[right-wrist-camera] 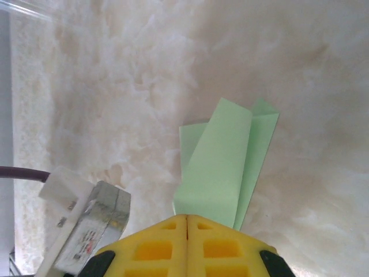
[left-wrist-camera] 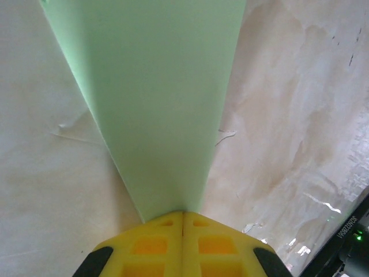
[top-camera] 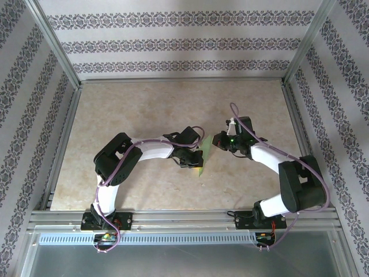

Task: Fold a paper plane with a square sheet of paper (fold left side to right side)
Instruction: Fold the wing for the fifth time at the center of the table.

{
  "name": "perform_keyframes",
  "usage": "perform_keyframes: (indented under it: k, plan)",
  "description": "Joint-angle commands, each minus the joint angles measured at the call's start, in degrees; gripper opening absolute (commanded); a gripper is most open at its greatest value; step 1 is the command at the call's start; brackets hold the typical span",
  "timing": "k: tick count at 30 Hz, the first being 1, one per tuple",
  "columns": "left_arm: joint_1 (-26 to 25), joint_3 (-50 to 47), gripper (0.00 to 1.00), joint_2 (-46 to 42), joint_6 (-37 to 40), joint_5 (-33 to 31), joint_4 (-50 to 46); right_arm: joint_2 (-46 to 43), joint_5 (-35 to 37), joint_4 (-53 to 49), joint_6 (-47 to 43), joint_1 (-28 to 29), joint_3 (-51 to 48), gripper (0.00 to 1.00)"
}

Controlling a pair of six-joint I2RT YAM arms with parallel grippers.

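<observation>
The light green sheet of paper (top-camera: 202, 159) shows from above as a narrow strip between the two grippers at mid table. My left gripper (top-camera: 197, 157) is shut on it. In the left wrist view the paper (left-wrist-camera: 155, 98) fans out wide from the closed yellow fingertips of that gripper (left-wrist-camera: 183, 212). My right gripper (top-camera: 217, 140) sits just right of the strip. In the right wrist view the paper (right-wrist-camera: 222, 156) is folded into long overlapping flaps. Its near edge runs in under the closed tips of the right gripper (right-wrist-camera: 187, 216).
The beige mottled tabletop (top-camera: 144, 109) is framed by aluminium rails (top-camera: 63, 144) and patterned walls. A grey and white unit (right-wrist-camera: 86, 228) of the other arm sits close to the right fingers. A black module with a green light (left-wrist-camera: 351, 242) is at the left view's corner.
</observation>
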Motion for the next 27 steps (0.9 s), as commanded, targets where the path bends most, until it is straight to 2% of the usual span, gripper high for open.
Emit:
perform_keyframes:
  k: [1, 5, 11, 27]
  plan:
    - [-0.7, -0.6, 0.0, 3.5, 2.0, -6.3, -7.5, 0.2, -3.1, 1.7, -0.6, 0.1, -3.3, 0.0]
    - [-0.9, 0.0, 0.0, 4.0, 2.4, -6.8, -8.4, 3.6, -6.3, 7.6, 0.6, 1.0, -4.2, 0.0]
    - [-1.2, 0.9, 0.0, 4.5, 2.8, -7.5, -9.9, 9.3, -6.1, 11.0, 0.6, 2.8, -1.5, 0.0]
    - [-1.2, 3.1, 0.0, 6.1, 4.1, -9.0, -14.2, 18.5, -2.0, 8.9, -2.8, 3.2, 4.3, 0.0]
